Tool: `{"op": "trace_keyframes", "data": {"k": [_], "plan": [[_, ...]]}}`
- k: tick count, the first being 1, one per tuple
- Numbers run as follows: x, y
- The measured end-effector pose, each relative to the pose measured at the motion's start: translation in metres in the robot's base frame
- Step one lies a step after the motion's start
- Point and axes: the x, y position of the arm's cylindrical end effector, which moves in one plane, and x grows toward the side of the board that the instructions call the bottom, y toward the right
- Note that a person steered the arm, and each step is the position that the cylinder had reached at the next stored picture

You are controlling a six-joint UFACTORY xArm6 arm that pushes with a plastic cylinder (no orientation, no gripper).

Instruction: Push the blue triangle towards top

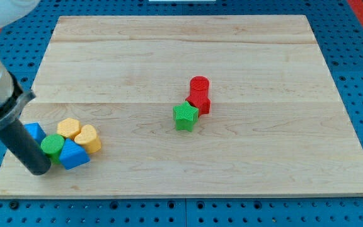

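Blue triangle [74, 155]: lower left of bench [181, 57], in a cluster, unmoved.
Tip [38, 170]: just left of it.
Hand: none fitted, so its state cannot be told.
Left: whole push upward.

No readable text (none anywhere) — nothing.

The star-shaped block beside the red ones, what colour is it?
Green. The star block shows clearly in the camera view, touching the red blocks near the board's middle.
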Motion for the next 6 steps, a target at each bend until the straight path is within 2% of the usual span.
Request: {"op": "trace_keyframes", "data": {"k": [3,5,6], "plan": [[0.003,0.078],[-0.008,0.089],[-0.028,0.089]]}}
